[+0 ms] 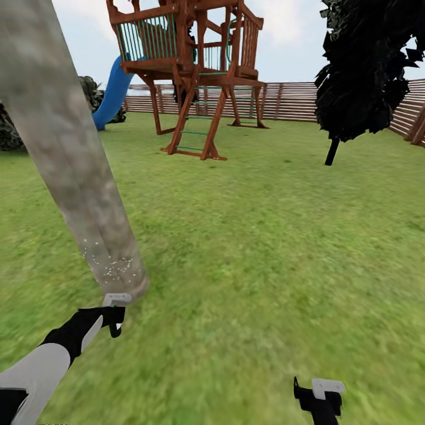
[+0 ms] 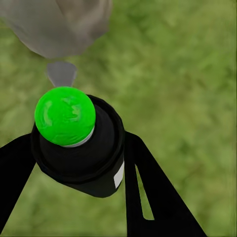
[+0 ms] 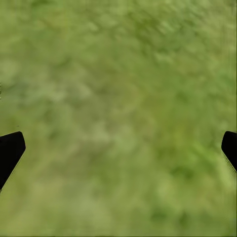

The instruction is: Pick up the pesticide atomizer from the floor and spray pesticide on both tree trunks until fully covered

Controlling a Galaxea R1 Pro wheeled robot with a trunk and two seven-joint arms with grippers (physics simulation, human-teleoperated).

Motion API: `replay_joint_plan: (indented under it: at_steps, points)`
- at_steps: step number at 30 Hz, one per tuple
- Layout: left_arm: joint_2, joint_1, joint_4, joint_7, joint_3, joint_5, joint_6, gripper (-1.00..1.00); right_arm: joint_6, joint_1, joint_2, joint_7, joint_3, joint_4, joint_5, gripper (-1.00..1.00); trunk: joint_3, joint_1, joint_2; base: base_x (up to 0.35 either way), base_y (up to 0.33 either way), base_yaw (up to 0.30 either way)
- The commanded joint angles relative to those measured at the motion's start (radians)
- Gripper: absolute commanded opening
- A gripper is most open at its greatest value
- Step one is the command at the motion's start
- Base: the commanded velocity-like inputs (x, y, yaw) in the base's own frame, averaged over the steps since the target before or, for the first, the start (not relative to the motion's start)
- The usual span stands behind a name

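Your left gripper (image 2: 74, 163) pinches the pesticide atomizer (image 2: 79, 148): in the left wrist view you see a squat black bottle clamped between the two black fingers (image 2: 148, 187), one pressed against each side. Its cap here is bright green and rounded, sitting at centre-left of that frame, not red. A small pale grey fan shape lies just above the cap, between it and the foot of the tree trunk (image 2: 59, 24), which fills the upper left corner of that frame.

In the head view the same trunk (image 1: 65, 153) runs as a thick, mottled beige-grey column from the upper left down to the lawn (image 1: 265, 236) at lower left, leaning slightly. Fine white specks dot its lowest part. Your left gripper (image 1: 115, 319) sits just below the trunk's base, at the lower left of the frame, close to it.

Your right gripper (image 1: 319, 395) is at the bottom edge, right of centre, well apart from the trunk. In the right wrist view its fingertips (image 3: 10, 150) are spread to opposite edges with only grass between them.

Farther back, a wooden playset (image 1: 189, 65) with a blue slide (image 1: 112, 94) stands at upper centre, a dark tree (image 1: 366, 65) at upper right, and the slatted fence (image 1: 295, 100) behind.
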Motion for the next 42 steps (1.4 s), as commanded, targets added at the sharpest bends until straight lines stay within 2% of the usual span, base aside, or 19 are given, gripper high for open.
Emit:
replay_joint_plan:
  at_steps: [1,8,19,29,34,38,40,41,42]
  points:
    - [0.001,-0.001,-0.001,0.001,-0.008,0.01,0.005,-1.0,-0.002,-0.001,0.0,-0.005,-0.005,0.001,0.011,1.0,-0.001,0.0,0.0,0.2,-0.234,0.276]
    - [0.0,0.0,-0.001,0.001,-0.008,0.012,0.005,-1.0,-0.002,-0.001,0.0,-0.005,-0.005,0.001,0.011,1.0,-0.001,0.0,0.0,0.201,-0.233,0.264]
    - [0.001,-0.001,-0.001,0.001,-0.008,0.012,0.004,-1.0,-0.002,-0.001,0.0,-0.005,-0.005,0.001,0.011,1.0,-0.001,0.0,0.0,0.19,-0.235,0.015]
    - [-0.001,0.0,-0.001,0.001,-0.008,0.012,0.001,-1.0,-0.002,-0.001,0.0,-0.005,-0.005,0.001,0.011,1.0,-0.001,0.0,0.0,-0.014,-0.148,0.191]
    - [-0.025,0.006,-0.002,-0.009,-0.008,0.013,-0.003,-1.0,-0.002,-0.001,0.0,-0.005,-0.005,0.001,0.011,1.0,-0.001,0.0,0.0,-0.001,-0.001,0.277]
    - [-0.026,0.013,-0.004,-0.017,-0.01,0.011,-0.004,-1.0,-0.002,-0.001,0.0,-0.005,-0.005,0.001,0.011,1.0,-0.001,0.0,0.0,0.0,0.0,0.277]
    - [-0.027,0.013,-0.04,-0.017,-0.014,0.009,-0.002,-1.0,-0.002,-0.001,0.0,-0.005,-0.005,0.001,0.011,1.0,-0.001,0.0,0.0,0.0,0.0,0.277]
    - [-0.028,0.01,-0.121,-0.028,-0.02,0.004,0.01,-1.0,-0.002,-0.001,0.0,-0.005,-0.005,0.001,0.011,1.0,-0.001,0.0,0.0,0.0,0.0,0.08]
    - [-0.029,0.005,-0.132,-0.038,-0.02,0.003,0.015,-1.0,-0.002,-0.001,0.0,-0.005,-0.005,0.001,0.011,1.0,-0.001,0.0,0.0,0.0,0.0,0.041]
